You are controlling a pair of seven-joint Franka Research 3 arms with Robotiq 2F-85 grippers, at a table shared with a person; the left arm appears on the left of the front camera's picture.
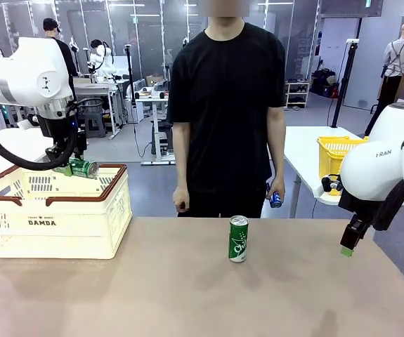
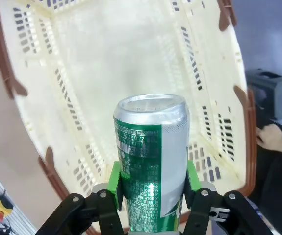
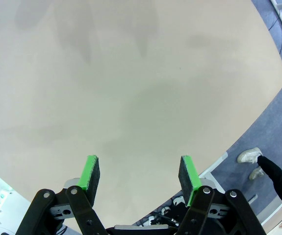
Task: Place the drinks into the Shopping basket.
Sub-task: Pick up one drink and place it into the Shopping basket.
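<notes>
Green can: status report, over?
Left end effector shut on green metal can over cream slotted plastic basket. Right end effector open, empty. Nothing blocking.

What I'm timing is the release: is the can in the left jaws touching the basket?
Apart. Left wrist view: the green can, clamped in the left jaws, hangs above the Shopping basket floor, walls well clear.

- The right hand (image 3: pixel 138 170) hangs over the beige desk (image 3: pixel 131 73), green pads (image 3: pixel 89 172) apart, bare desk between them.
- Right of the hand, the desk edge meets blue-grey floor (image 3: pixel 273 107), where a pale shoe (image 3: pixel 248 155) and dark trouser leg (image 3: pixel 274 172) show.
</notes>
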